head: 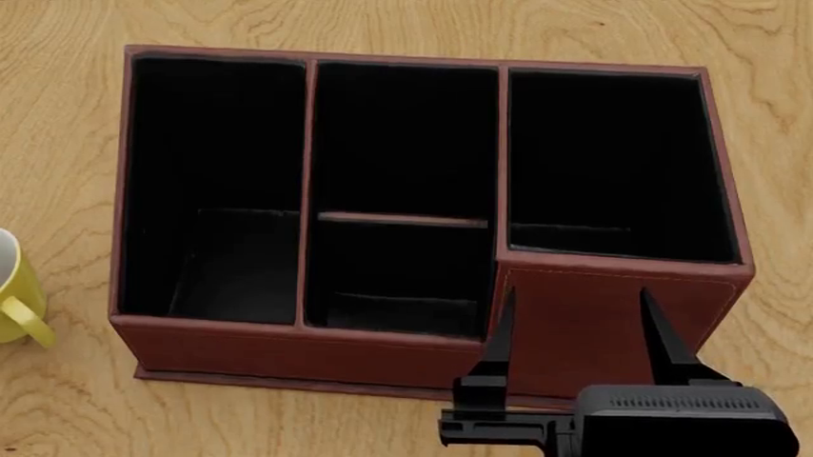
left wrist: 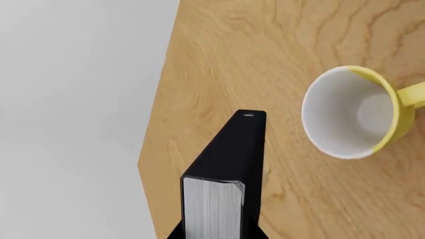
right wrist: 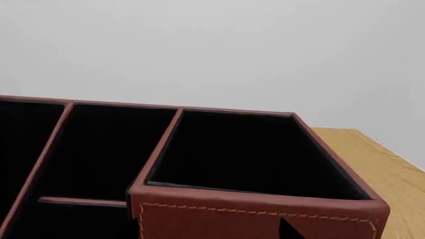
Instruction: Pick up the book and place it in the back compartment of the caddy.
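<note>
The black book (left wrist: pixel 232 149), white page edge towards the camera, hangs above the wooden table next to the yellow mug (left wrist: pixel 352 112). My left gripper (left wrist: pixel 214 235) is shut on it, a black finger showing on each cover; it is out of the head view. The reddish-brown caddy (head: pixel 420 357) fills the head view. Its front compartment (head: pixel 396 276) is the small square section on the near side of the low crossbar (head: pixel 402 219). My right gripper (head: pixel 578 328) stands open in front of the caddy's near right wall (right wrist: pixel 259 219), with nothing between its fingers.
The yellow mug (head: pixel 13 286) stands on the table left of the caddy. Two long side sections (head: pixel 209 190) (head: pixel 610 152) and a larger middle section (head: pixel 406 133) are black inside. The table's edge (left wrist: pixel 159 119) runs close beside the held book.
</note>
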